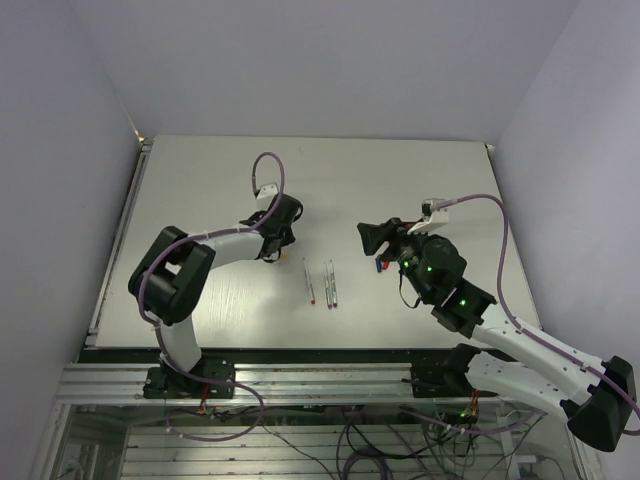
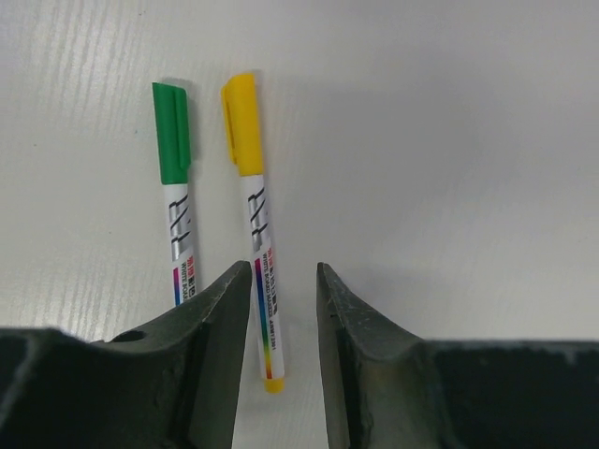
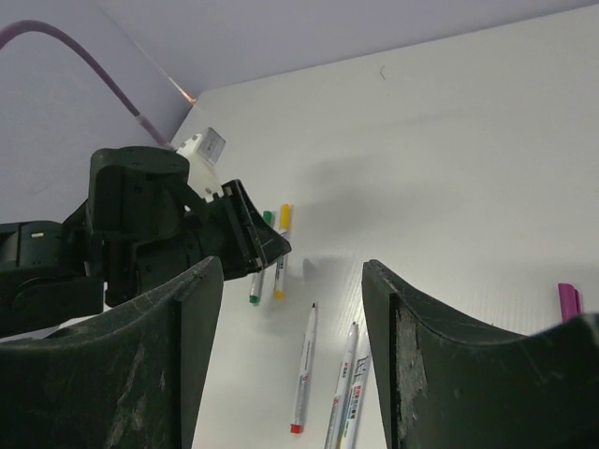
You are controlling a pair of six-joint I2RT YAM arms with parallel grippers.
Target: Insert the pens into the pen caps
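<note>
Two things lie by the left gripper (image 2: pixel 274 273), left of the three bare pens (image 1: pixel 328 284) at mid-table (image 1: pixel 200 180): the green pen (image 2: pixel 174 210), its lower end hidden behind one finger, and the yellow pen (image 2: pixel 256 234), its tail between the fingers, close to one and clear of the other. The gripper is released, fingers spread, grasping nothing. Both pens have white barrels with rainbow print and lie parallel, caps on and pointing away from the wrist. From above, the gripper hides them. The bare pens lie side by side, roughly parallel, one a little left of the other two, which nearly touch; the leftmost shows red at its end. Just right of them sit blue and red caps (image 1: pixel 379 265), too small to detail, near the right gripper (image 3: pixel 290 269). That gripper is raised off the table, fingers wide, empty. A purple cap (image 3: pixel 568 300) lies right of the bare pens, beside one of its fingers.
</note>
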